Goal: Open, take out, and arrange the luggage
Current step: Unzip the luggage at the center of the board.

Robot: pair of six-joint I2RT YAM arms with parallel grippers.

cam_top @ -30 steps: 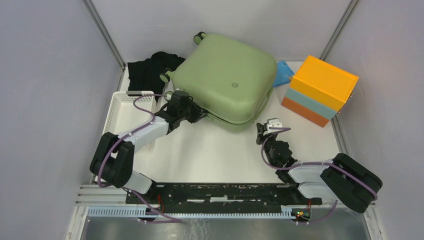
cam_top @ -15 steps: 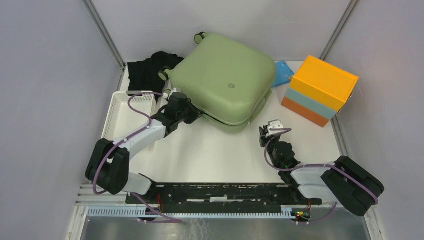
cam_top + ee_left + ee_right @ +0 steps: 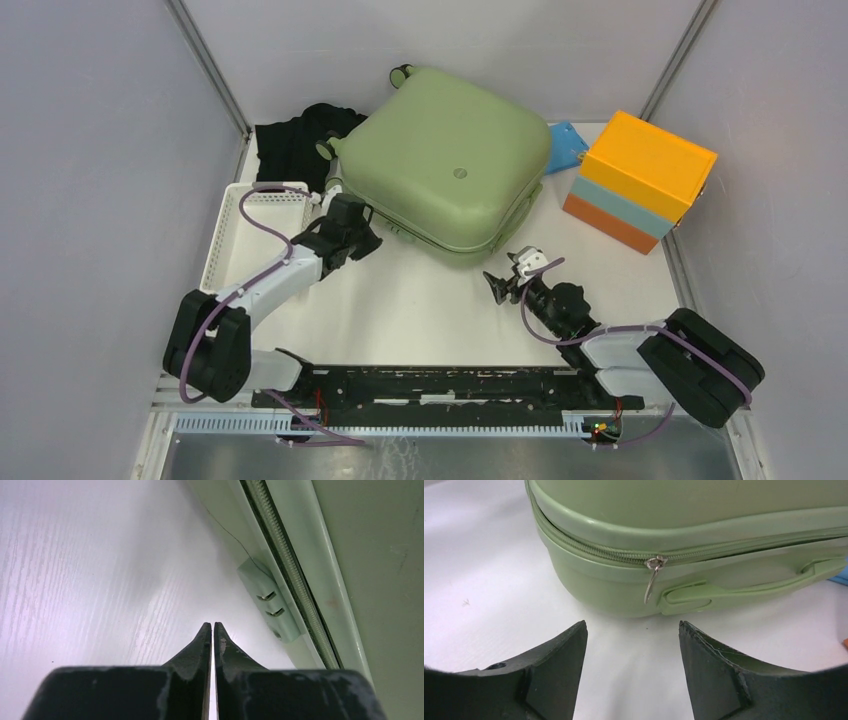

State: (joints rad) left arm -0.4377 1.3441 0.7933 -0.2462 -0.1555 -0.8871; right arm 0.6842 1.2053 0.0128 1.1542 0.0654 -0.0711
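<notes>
White tabletop point(image 3: 430, 310) under both my arms, luggage point(image 3: 445, 155) lay lid-up at the far middle, my left gripper point(image 3: 210, 628) pinched together on nothing just beside its near-left side, my right gripper point(image 3: 633, 627) spread apart, facing the zip pull point(image 3: 650, 582), near but not touching.

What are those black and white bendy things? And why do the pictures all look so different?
They are two robot arms with pinching grippers. One picture looks down from above; the other two come from small cameras on each wrist. On the table lie a green suitcase, a white basket, an orange and blue box and a black cloth. The left gripper is pinched shut beside the suitcase, holding nothing. The right gripper is open, facing the zip pull.
</notes>
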